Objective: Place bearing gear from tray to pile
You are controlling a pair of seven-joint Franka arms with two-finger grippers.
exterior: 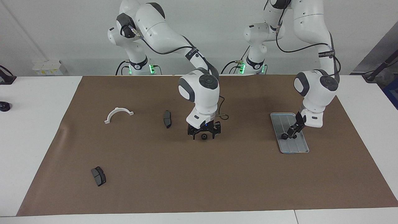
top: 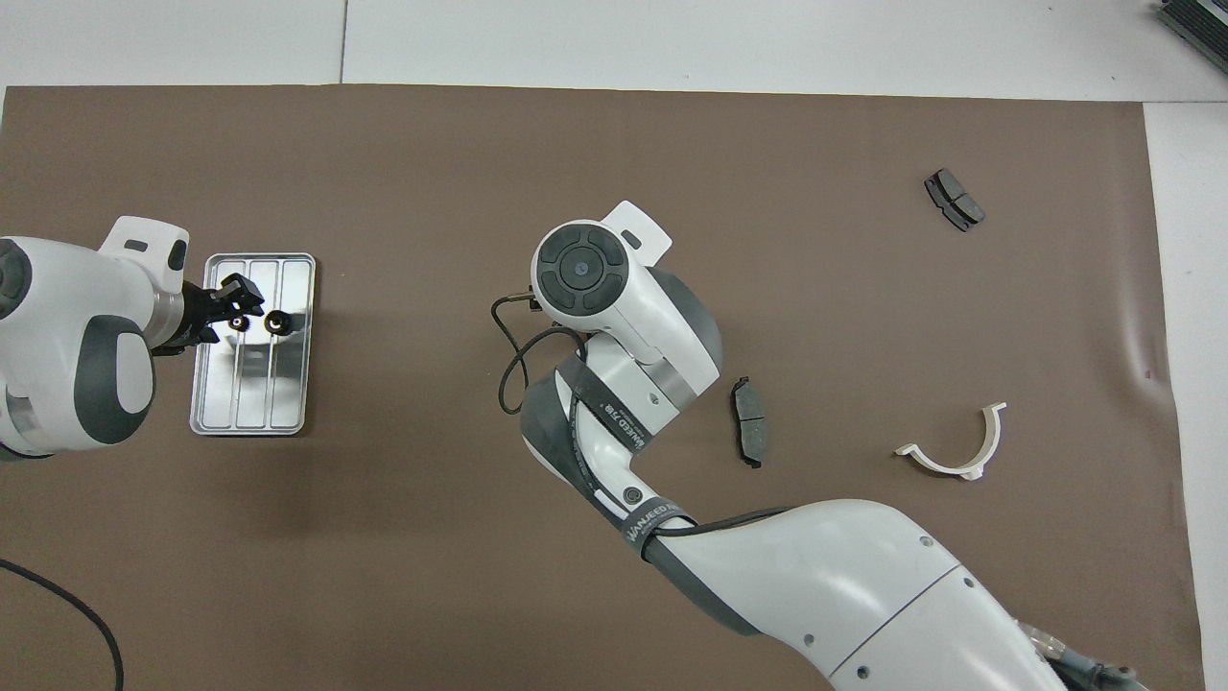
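The silver ribbed tray (exterior: 293, 148) lies on the brown mat toward the left arm's end; it also shows in the overhead view (top: 251, 403). A small black bearing gear (exterior: 284, 136) sits on it, seen from above too (top: 278, 321). My left gripper (exterior: 291, 133) hangs low over the tray right beside that gear; a second small dark ring shows at its tips in the overhead view (top: 237, 324). My right gripper (exterior: 204, 134) is open over the mat's middle, its fingers on either side of another black gear (exterior: 204, 137). From above, its own wrist hides it.
Two dark brake pads (exterior: 167, 119) lie on the mat, one beside the right gripper and one farther from the robots (exterior: 98, 176). A white half-ring clamp (exterior: 118, 114) lies toward the right arm's end. A loose cable (exterior: 222, 116) hangs by the right wrist.
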